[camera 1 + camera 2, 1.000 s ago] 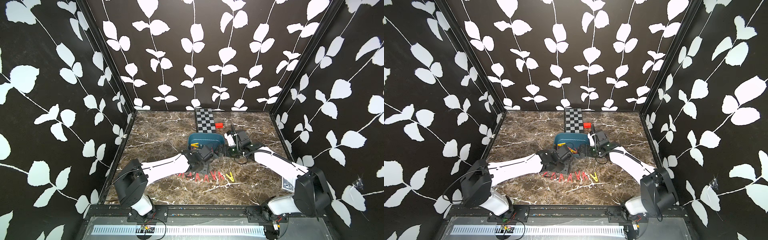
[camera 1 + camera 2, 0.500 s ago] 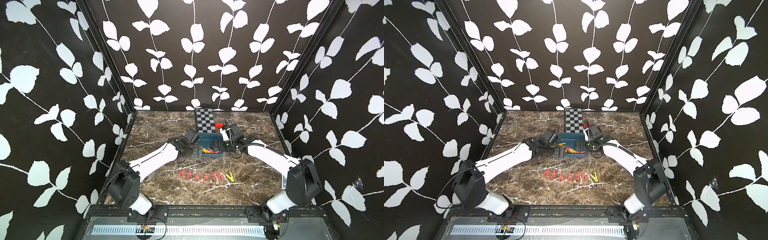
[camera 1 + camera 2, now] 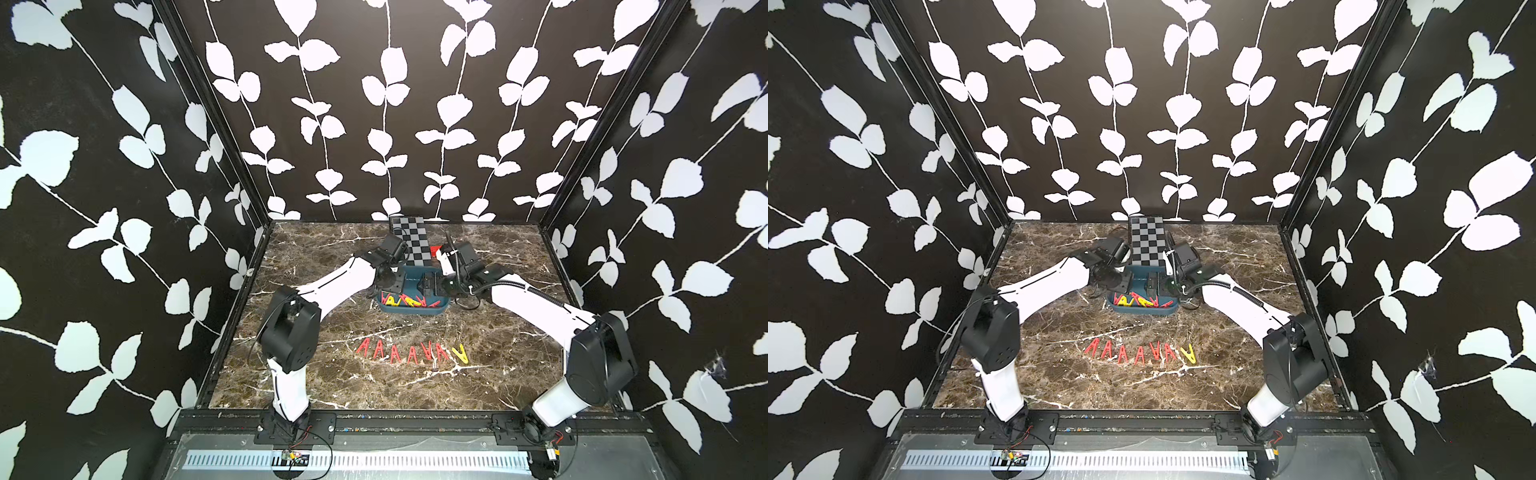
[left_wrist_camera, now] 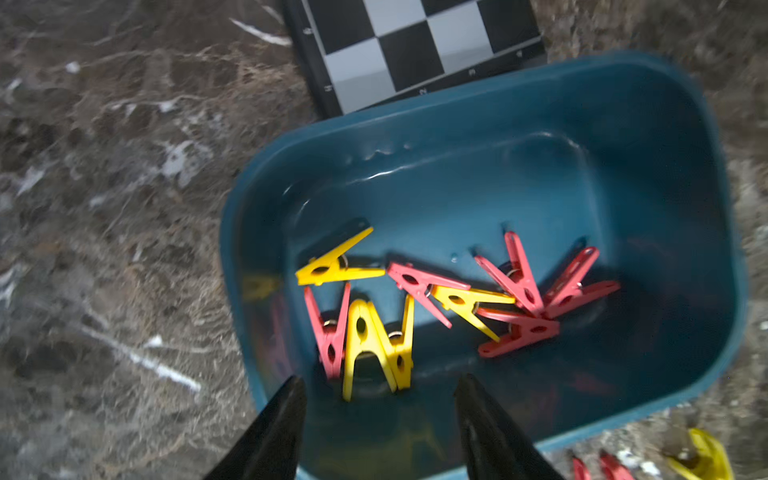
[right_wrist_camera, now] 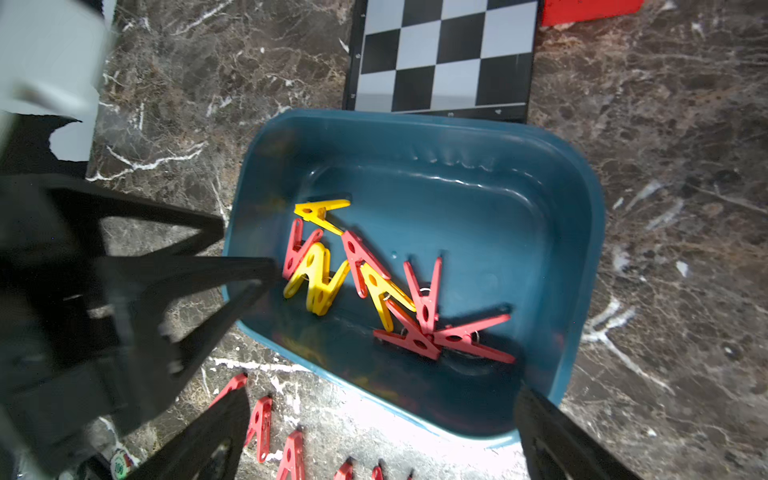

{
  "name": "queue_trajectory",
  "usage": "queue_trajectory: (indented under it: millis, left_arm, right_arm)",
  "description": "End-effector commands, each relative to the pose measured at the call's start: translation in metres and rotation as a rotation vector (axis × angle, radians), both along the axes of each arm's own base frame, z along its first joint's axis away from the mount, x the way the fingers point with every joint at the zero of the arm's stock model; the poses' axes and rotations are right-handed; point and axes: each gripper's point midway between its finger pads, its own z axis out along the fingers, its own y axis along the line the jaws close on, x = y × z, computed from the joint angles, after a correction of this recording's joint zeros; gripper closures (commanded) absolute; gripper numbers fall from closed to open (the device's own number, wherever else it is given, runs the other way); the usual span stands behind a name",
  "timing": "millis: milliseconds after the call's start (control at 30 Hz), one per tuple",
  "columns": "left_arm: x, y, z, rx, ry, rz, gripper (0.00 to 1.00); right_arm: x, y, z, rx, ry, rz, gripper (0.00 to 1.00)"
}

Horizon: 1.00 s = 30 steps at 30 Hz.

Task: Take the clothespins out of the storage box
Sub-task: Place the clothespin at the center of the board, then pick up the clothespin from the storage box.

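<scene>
Teal storage box (image 3: 441, 308) sits mid-table on the marble, right up against the checkered board (image 3: 409, 241); there's a jumble of red and yellow clothespins (image 4: 457, 299) inside it, bunched toward the front wall; a tidy row of pins (image 3: 411, 353) lies out on the table nearer the front. Left gripper (image 4: 380, 386) hangs at the box's left end, jaws partway apart, tips just beside a yellow pin, nothing pinched; right gripper (image 5: 380, 415) hangs over the box too, jaws spread wide, empty.
</scene>
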Motion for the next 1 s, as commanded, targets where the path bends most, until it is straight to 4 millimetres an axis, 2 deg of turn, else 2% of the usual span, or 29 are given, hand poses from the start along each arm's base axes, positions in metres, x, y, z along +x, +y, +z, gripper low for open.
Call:
queue_trajectory:
  millis: [0,367,700,967]
  left_arm:
    - [0.008,-0.001,0.002,0.050,-0.007,-0.100,0.42]
    - [0.035,-0.004,-0.034,0.172,0.022,-0.228,0.48]
    - [0.039,0.004,-0.059,0.243,0.063,-0.264,0.54]
    - [0.046,0.005,-0.067,0.254,0.067,-0.258,0.60]
  right_arm:
    - [0.002,0.007,0.001,0.012,-0.001,0.028,0.01]
    - [0.002,0.005,0.000,0.028,0.007,0.016,0.01]
    - [0.006,0.000,-0.001,0.028,0.011,-0.002,0.01]
    - [0.008,0.001,-0.002,0.033,0.016,-0.005,0.01]
